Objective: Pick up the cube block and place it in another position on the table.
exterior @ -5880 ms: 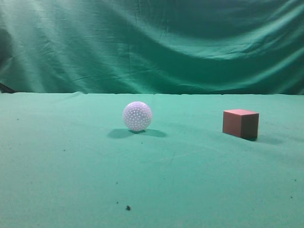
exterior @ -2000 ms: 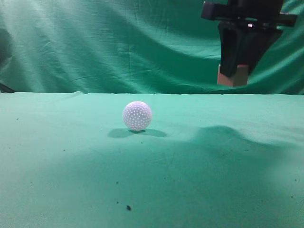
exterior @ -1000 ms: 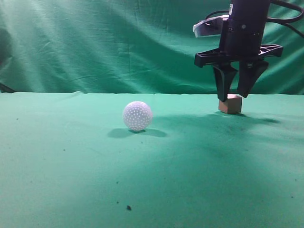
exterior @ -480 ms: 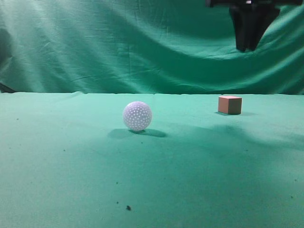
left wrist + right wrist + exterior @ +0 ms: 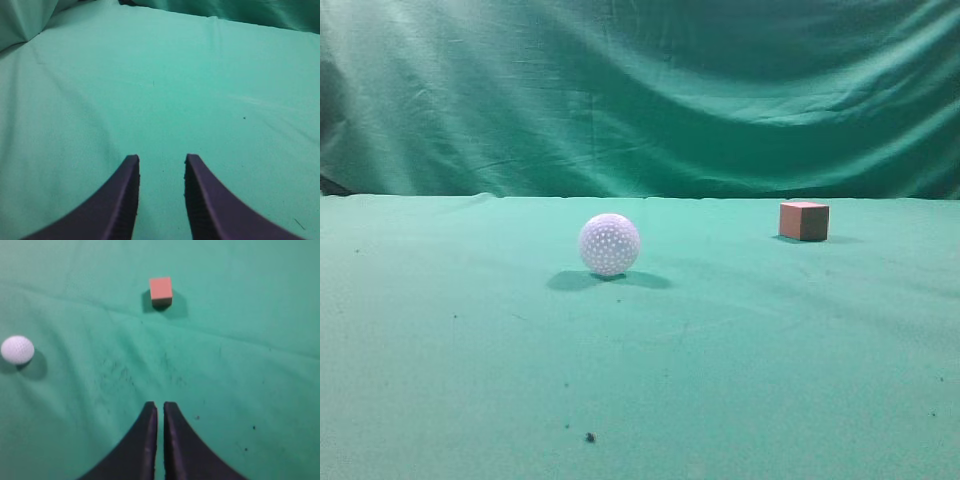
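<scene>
The reddish-brown cube block (image 5: 804, 220) rests on the green table (image 5: 740, 360) at the far right, close to the backdrop. It also shows in the right wrist view (image 5: 161, 291), well ahead of my right gripper (image 5: 160, 405), which is shut, empty and high above the cloth. My left gripper (image 5: 161, 159) is open and empty over bare green cloth; the cube does not show in its view. Neither gripper shows in the exterior view.
A white dimpled ball (image 5: 609, 244) sits left of the table's middle; it also shows at the left of the right wrist view (image 5: 17, 349). A wrinkled green curtain (image 5: 640, 90) hangs behind the table. Dark specks (image 5: 589, 437) lie near the front.
My right gripper set the cube down farther back than where it first stood, let go, rose and left the exterior view. The ball has not moved.
</scene>
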You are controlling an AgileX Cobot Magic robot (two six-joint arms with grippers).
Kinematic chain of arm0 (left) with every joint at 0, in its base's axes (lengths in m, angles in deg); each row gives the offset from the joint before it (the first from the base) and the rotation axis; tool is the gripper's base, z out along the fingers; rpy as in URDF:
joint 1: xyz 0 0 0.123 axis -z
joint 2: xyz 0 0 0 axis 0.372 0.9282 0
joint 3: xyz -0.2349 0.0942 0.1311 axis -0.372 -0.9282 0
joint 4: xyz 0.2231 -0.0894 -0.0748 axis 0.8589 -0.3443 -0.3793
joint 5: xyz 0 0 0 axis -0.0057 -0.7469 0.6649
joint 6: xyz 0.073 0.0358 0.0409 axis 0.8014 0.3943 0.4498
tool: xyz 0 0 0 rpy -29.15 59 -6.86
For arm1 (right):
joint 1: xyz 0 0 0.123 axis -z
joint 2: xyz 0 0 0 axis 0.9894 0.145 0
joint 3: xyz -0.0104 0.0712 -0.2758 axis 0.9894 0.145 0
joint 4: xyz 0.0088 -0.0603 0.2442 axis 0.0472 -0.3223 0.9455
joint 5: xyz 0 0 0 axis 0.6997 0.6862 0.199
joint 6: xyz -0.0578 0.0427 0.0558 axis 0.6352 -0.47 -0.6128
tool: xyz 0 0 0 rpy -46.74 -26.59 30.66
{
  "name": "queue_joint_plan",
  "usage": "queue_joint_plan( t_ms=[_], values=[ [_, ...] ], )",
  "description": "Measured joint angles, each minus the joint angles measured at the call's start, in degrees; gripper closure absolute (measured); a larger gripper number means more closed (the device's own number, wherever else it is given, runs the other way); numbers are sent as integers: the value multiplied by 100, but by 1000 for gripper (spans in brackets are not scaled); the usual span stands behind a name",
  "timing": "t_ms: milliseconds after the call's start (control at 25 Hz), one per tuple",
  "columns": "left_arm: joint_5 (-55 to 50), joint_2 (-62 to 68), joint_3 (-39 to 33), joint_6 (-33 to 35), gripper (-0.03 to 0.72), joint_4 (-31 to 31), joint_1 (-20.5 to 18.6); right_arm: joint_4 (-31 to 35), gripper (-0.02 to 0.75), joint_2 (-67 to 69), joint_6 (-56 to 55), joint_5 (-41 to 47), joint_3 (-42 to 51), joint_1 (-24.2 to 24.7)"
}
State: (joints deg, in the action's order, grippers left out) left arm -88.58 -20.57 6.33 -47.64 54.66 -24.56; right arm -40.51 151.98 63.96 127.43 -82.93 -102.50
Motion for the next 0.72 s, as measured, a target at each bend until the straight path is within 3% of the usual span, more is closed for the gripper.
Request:
queue_joint_plan(
  t_ms=[320, 480, 720],
  values=[
    [0, 0, 0, 0, 426, 0, 0, 843, 738, -2209, -19, -408, 1894, 0],
    [0, 0, 0, 0, 426, 0, 0, 1103, 738, -3028, -19, 47, 2248, 0],
    [0, 0, 0, 0, 426, 0, 0, 585, 738, -3580, 360, 633, 2256, 0]
  ],
)
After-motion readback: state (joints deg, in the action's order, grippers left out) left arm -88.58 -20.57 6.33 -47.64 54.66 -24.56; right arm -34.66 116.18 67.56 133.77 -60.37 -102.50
